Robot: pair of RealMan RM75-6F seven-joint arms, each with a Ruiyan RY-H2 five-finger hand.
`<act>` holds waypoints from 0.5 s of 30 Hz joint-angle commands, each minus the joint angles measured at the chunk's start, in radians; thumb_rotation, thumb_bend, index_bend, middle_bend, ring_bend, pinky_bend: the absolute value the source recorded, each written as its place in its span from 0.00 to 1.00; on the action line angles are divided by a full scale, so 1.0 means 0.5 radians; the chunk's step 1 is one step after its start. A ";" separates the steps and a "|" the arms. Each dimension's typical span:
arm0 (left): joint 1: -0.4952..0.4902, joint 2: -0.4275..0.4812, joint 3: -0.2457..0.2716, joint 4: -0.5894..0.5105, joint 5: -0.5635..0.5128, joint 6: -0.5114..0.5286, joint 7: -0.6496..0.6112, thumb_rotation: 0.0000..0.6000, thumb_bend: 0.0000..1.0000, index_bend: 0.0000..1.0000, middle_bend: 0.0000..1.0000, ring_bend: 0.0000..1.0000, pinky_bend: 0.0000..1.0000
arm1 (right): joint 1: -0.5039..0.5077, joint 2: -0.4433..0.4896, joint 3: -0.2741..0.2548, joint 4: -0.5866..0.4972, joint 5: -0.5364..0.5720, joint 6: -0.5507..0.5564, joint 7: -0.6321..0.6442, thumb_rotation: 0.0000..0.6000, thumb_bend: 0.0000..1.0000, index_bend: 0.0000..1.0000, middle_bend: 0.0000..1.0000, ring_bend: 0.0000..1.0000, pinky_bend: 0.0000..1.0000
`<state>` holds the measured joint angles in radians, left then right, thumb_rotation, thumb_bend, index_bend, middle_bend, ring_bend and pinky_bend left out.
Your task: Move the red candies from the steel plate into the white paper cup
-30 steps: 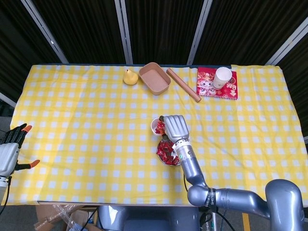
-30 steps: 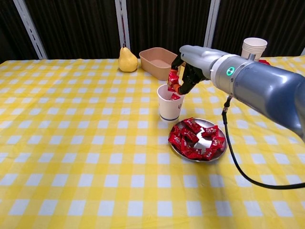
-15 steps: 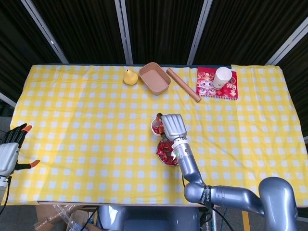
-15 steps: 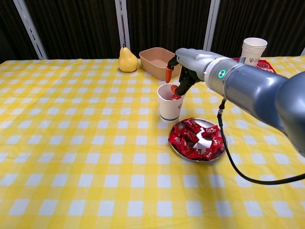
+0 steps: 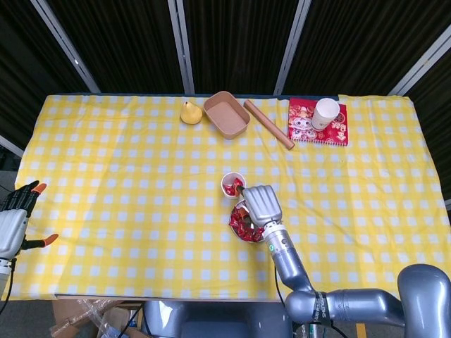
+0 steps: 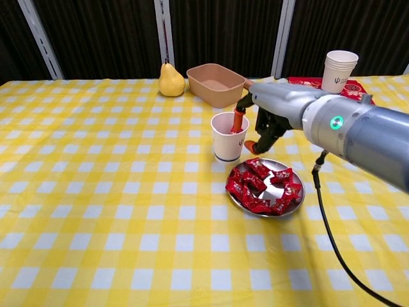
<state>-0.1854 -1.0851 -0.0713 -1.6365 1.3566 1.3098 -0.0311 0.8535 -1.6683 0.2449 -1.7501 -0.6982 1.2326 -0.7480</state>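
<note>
Red candies point(image 6: 265, 187) heaped on steel plate point(image 6: 295, 204), near the middle of the table point(image 6: 96, 192) under its yellow-and-white checked cloth; a few more visible inside white paper cup point(image 6: 227, 137) in the head view. Cup upright, just beside the plate on its far-left side, apart from it in the chest view. Right hand point(image 6: 261, 121) poised over the gap between cup and plate, above the plate's far edge, fingers point(image 6: 238, 119) apart with orange tips pointing down, one of them inside the cup; nothing seen between them. Grey forearm running off toward the right edge in the chest view, with a lit green dot on it and a black cable hanging below. In the head view, same hand point(image 5: 259, 205) covering part of the plate point(image 5: 239, 236), cup point(image 5: 232, 184) just up-left of it.

Left hand point(image 5: 15, 220) far off at the left edge of the head view, over the table's edge, fingers spread, empty; out of the chest view.

Along the far side of the table: yellow pear point(image 6: 170, 81), upright; tan shallow box point(image 6: 216, 84) just beside it to the right; wooden rolling pin point(image 5: 268, 124) lying at an angle, right of the box; red patterned booklet point(image 5: 317, 121) further right, with stack of paper cups point(image 6: 339, 70) standing on it.
</note>
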 commanded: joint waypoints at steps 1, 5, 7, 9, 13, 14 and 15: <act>0.002 -0.001 0.001 0.000 0.005 0.007 0.004 1.00 0.00 0.05 0.00 0.00 0.00 | -0.050 0.016 -0.078 -0.069 -0.024 0.043 -0.024 1.00 0.44 0.39 0.93 0.94 0.98; 0.007 -0.006 0.001 0.006 0.014 0.023 0.011 1.00 0.00 0.05 0.00 0.00 0.00 | -0.090 0.013 -0.148 -0.113 -0.043 0.059 -0.021 1.00 0.44 0.38 0.93 0.94 0.98; 0.008 -0.009 0.001 0.008 0.016 0.029 0.017 1.00 0.00 0.05 0.00 0.00 0.00 | -0.107 0.006 -0.174 -0.125 -0.064 0.066 -0.011 1.00 0.43 0.39 0.93 0.94 0.98; 0.009 -0.012 0.002 0.010 0.019 0.035 0.024 1.00 0.00 0.05 0.00 0.00 0.00 | -0.118 -0.003 -0.202 -0.125 -0.077 0.059 -0.010 1.00 0.43 0.39 0.93 0.94 0.98; 0.011 -0.017 0.000 0.010 0.018 0.040 0.030 1.00 0.00 0.05 0.00 0.00 0.00 | -0.125 -0.016 -0.220 -0.101 -0.072 0.044 -0.019 1.00 0.40 0.38 0.93 0.94 0.98; 0.011 -0.017 -0.001 0.010 0.017 0.041 0.030 1.00 0.00 0.05 0.00 0.00 0.00 | -0.126 -0.018 -0.221 -0.093 -0.064 0.039 -0.023 1.00 0.39 0.37 0.93 0.94 0.98; 0.012 -0.017 -0.001 0.010 0.015 0.042 0.031 1.00 0.00 0.05 0.00 0.00 0.00 | -0.128 -0.019 -0.224 -0.085 -0.053 0.032 -0.028 1.00 0.38 0.37 0.93 0.94 0.98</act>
<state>-0.1795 -1.0938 -0.0720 -1.6313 1.3640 1.3307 -0.0156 0.7907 -1.6765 0.1346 -1.7955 -0.7287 1.2515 -0.7596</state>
